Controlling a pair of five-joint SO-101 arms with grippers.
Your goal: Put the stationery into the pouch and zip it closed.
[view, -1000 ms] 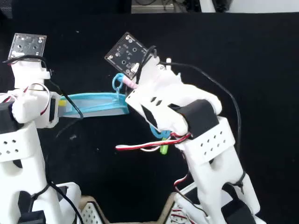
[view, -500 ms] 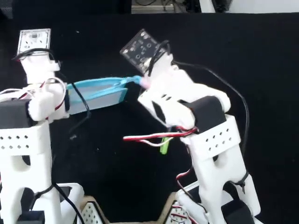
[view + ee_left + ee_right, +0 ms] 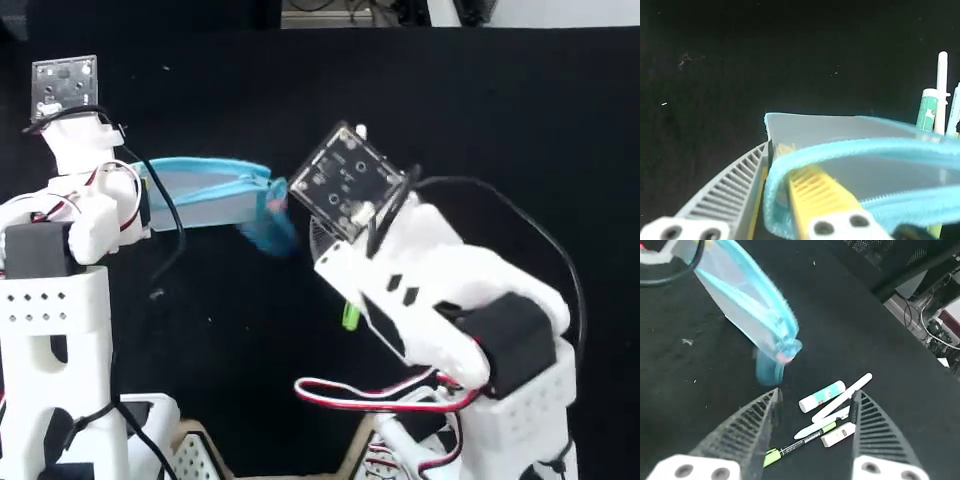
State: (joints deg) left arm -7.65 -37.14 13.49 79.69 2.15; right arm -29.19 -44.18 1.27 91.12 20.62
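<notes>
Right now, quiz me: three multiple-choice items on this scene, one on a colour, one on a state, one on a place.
1. Colour of the pouch zip edge? A red; B black; C light blue.
2. The right gripper is: A open; B shut on a pen; C shut on the pouch.
3. The stationery lies: A in the pouch; B on the table; C in the right gripper.
Key: 1 C, the trim is light blue; 2 A, it stands wide with nothing held; 3 B, it lies loose on the table.

Left gripper (image 3: 143, 203) holds the blue pouch (image 3: 205, 195) near the right arm (image 3: 440, 290)
</notes>
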